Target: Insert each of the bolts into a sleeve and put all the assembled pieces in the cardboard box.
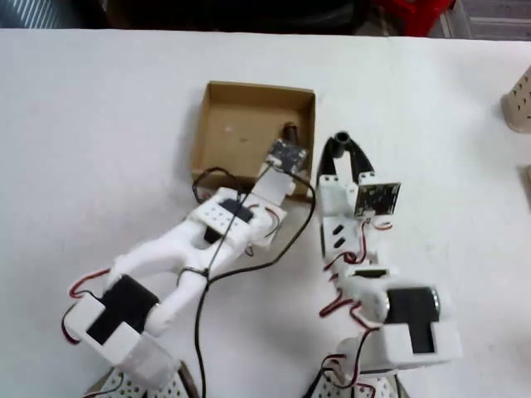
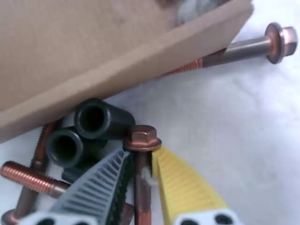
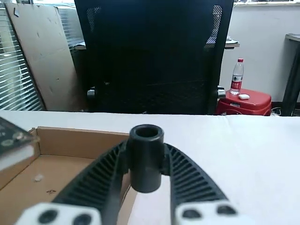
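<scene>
My left gripper (image 2: 141, 158), with one grey and one yellow finger, is shut on a copper bolt (image 2: 142, 187) whose hex head (image 2: 142, 138) points toward the cardboard box (image 2: 108, 65). Two black sleeves (image 2: 93, 119) lie just ahead of it against the box wall, beside more loose bolts (image 2: 28, 174). Another bolt (image 2: 248, 47) lies by the box corner. My right gripper (image 3: 146, 154) is shut on an upright black sleeve (image 3: 146, 164), held just right of the box (image 1: 257, 128). From above, that gripper (image 1: 343, 143) is beside the left arm's wrist (image 1: 286, 154).
A beige perforated block (image 1: 518, 104) stands at the table's right edge. Open white tabletop (image 1: 99, 124) lies left of the box. Black cables (image 1: 249, 257) trail from the left arm. A black chair (image 3: 150, 51) is behind the table.
</scene>
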`<state>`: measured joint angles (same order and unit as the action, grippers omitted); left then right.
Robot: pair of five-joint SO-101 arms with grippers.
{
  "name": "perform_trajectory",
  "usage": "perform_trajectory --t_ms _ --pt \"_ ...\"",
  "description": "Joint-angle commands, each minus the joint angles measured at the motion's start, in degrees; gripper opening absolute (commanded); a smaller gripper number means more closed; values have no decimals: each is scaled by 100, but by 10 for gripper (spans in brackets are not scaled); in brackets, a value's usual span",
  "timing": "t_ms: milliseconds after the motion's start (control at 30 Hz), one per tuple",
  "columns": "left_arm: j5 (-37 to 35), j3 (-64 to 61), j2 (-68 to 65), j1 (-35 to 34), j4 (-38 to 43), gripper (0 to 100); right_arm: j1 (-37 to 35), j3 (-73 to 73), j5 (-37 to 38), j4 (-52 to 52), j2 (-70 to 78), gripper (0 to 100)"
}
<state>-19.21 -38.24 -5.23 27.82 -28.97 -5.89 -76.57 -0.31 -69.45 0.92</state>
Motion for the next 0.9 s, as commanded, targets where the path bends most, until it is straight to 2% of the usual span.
perform_trajectory --t_ms 0,133,300,667,867 --pt "53 35 576 -110 132 20 57 176 -26 -629 365 17" --pt "35 -229 1473 -110 -158 20 -92 -123 -44 -1420 813 17" --pt "26 -870 2967 -312 -141 20 -338 -501 -35 -2141 1253 17" --pt "18 -1714 5666 -2114 -141 20 -1349 -1064 -35 -2484 1499 17" --pt "18 -2277 6492 -2396 -132 20 -2044 -1477 -26 -2747 1499 17"
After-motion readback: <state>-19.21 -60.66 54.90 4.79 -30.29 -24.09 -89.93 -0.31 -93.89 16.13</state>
